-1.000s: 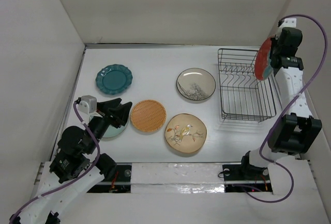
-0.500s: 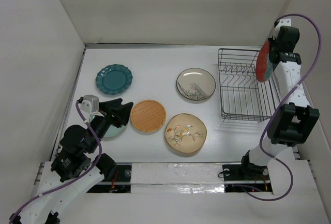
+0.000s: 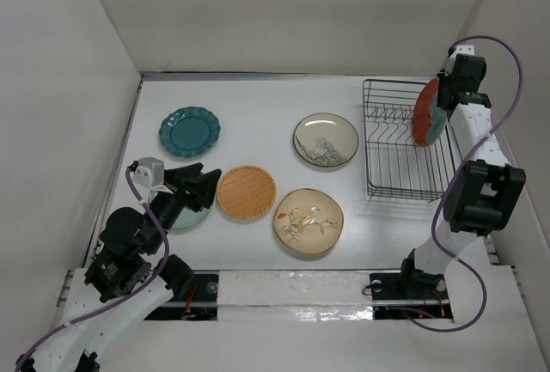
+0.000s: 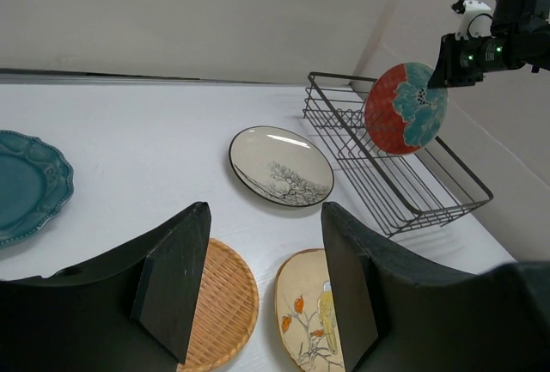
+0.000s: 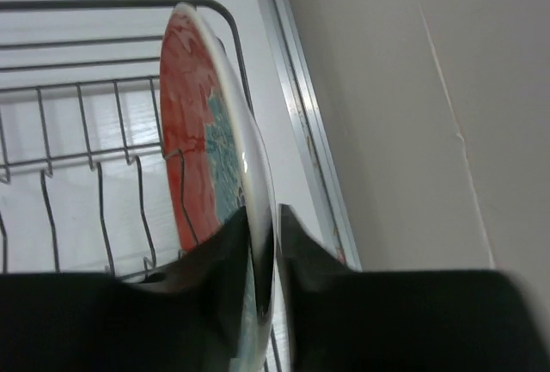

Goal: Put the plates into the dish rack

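Observation:
My right gripper [image 3: 440, 97] is opening at the rim of the red floral plate [image 3: 427, 113], standing on edge in the far right end of the black wire dish rack [image 3: 378, 185]. In the right wrist view the plate [image 5: 202, 140] stands between my fingers [image 5: 225, 256] down among the rack's tines [image 5: 77, 157]. My left gripper [image 3: 196, 185] is open and empty above the pale teal plate [image 3: 191, 217]. In front of it lie the orange woven plate [image 4: 225, 299] and the bird plate [image 4: 308, 307]. The branch plate [image 3: 326, 139] and scalloped dark teal plate [image 3: 189, 131] lie farther back.
White walls enclose the table on the left, back and right; the right wall [image 5: 412, 88] stands close beside the rack. The rack [image 4: 391, 174] holds the red floral plate between its tines.
My right gripper has carried the red floral plate leftward and down, from beside the rack's right edge into its far end. The left arm has barely moved.

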